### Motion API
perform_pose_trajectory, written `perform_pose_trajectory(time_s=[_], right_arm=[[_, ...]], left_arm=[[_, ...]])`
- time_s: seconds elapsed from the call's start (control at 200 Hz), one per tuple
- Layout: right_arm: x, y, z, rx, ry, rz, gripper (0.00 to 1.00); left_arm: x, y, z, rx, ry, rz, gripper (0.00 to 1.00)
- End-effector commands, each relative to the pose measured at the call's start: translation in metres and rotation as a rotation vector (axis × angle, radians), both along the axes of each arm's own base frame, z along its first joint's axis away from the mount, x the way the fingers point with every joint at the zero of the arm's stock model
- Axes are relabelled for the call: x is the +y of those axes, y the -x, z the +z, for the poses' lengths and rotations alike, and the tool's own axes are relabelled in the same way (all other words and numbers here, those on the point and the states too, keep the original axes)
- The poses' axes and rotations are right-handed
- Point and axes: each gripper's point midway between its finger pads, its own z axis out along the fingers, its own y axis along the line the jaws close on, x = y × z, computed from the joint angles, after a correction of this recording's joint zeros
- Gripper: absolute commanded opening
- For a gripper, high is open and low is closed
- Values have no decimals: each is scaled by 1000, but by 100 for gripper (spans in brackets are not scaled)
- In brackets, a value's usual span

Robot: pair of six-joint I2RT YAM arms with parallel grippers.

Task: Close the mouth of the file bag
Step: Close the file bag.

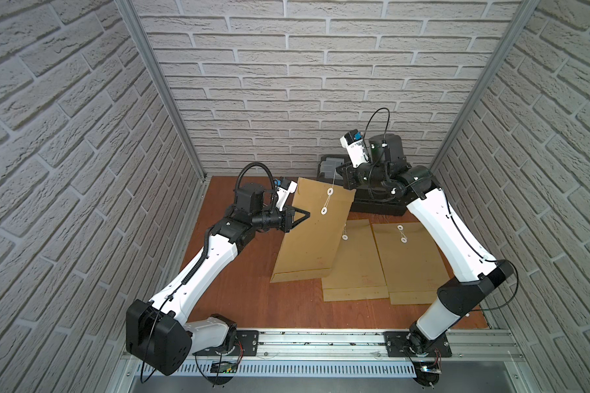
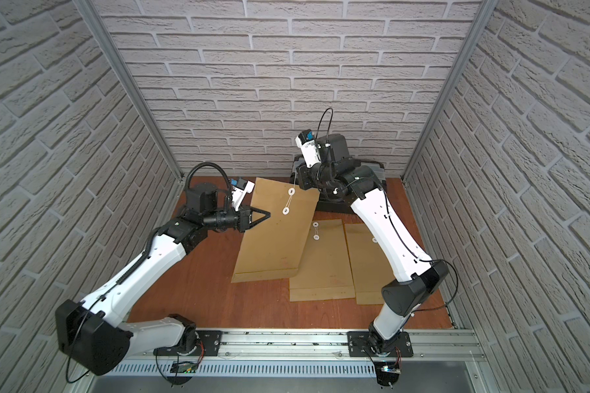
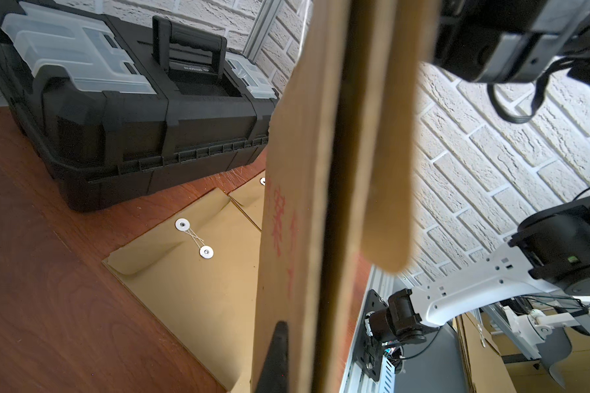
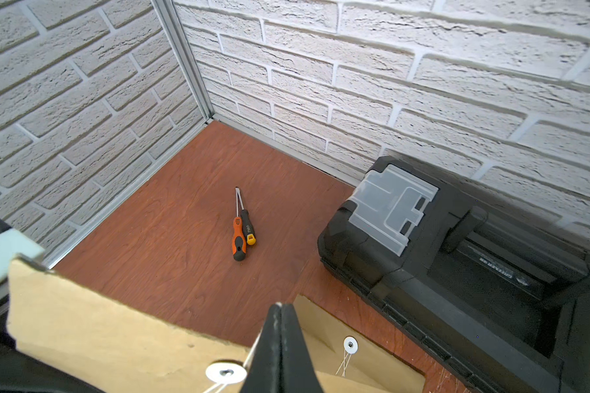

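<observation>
The file bag (image 1: 307, 238) hangs tilted above the counter (image 1: 246, 292), its top end raised toward the back wall and its bottom edge low near the counter. The left jaws are shut on its left edge, about a third of the way down. The right jaws are pressed together just above the bag's top edge, and a thin white string (image 1: 333, 182) runs up to them from the upper white disc (image 1: 329, 192). They appear to pinch it. The lower disc (image 1: 323, 211) sits just below on the bag's face. The counter is red-brown wood, closed in by white brick walls (image 1: 286, 85). Two more bags (image 1: 358, 258) (image 1: 409, 262) lie flat side by side, a black toolbox (image 1: 378, 206) stands at the back, and two screwdrivers (image 4: 241, 234) lie near the corner. The left arm (image 1: 198, 272) reaches forward with its wrist turned inward, and the right arm (image 1: 450, 231) stretches over the flat bags.
</observation>
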Motion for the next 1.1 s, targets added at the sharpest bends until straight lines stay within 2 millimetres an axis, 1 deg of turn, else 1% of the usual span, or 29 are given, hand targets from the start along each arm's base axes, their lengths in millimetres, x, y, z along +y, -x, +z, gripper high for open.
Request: perform_pose_trajectory(time_s=[0.0,0.21,0.41,0.56,0.73,0.84,0.975,1.095], right_arm=[[14,2,1,-13,45,24,3],[41,15,-2,0,67,90,3],[60,32,-7,52,18,161,3],[66,41,-8,74,-37,191,3],[69,46,-11,93,-62,212,3],[75,54,-12,119,-108,248,3],[79,63,-21,157,-145,277,3],[76,69,-37,196,-147,280,3]], left_arm=[[-2,-3,1,-44,-1,-2,0],[-1,-7,1,-47,-5,12,0],[3,-9,1,-48,-5,26,0],[6,-10,1,-49,-3,36,0],[7,-11,2,-50,-1,42,0],[9,-12,2,-48,2,52,0],[12,-13,5,-52,8,60,0],[15,-14,6,-54,8,70,0]])
